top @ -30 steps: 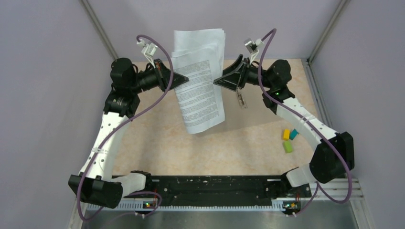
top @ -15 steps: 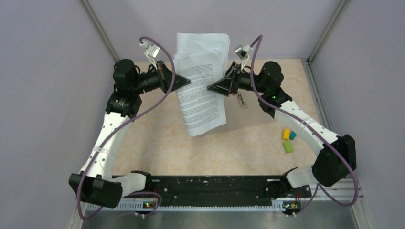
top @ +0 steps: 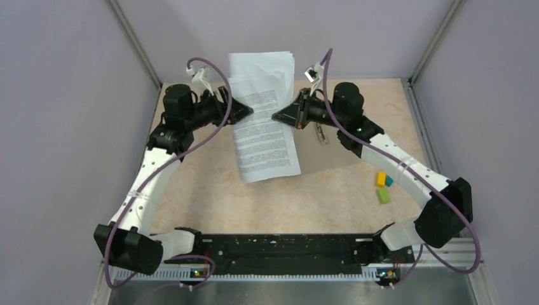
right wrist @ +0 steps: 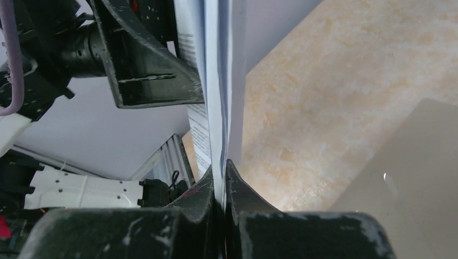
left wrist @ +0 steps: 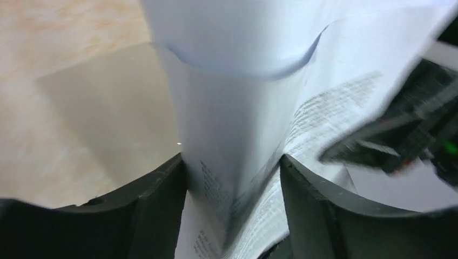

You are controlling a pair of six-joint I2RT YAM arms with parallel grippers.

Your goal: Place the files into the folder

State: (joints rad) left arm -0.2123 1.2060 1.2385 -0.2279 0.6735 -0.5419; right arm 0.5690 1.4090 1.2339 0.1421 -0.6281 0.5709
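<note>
The files [top: 264, 121], a sheaf of white printed sheets, hang upright in the air above the back of the table. My right gripper [top: 276, 117] is shut on their right edge, and in the right wrist view the sheets [right wrist: 216, 81] run straight up from between its closed jaws [right wrist: 223, 167]. My left gripper [top: 249, 112] stands open at the left edge. In the left wrist view the curled sheets [left wrist: 243, 81] pass loosely between its spread fingers [left wrist: 232, 162]. The brown folder [top: 330, 149] lies flat on the table under and behind the sheets, partly hidden by them.
Small yellow [top: 380, 178], teal [top: 390, 180] and green [top: 383, 195] blocks sit on the marbled table to the right. Purple walls and metal rails [top: 136, 47] close in the back and both sides. The two arms nearly meet at the sheets.
The right gripper has moved in and shut on the sheets' right edge. The left gripper has opened. The sheaf now hangs slightly lower and straighter.
</note>
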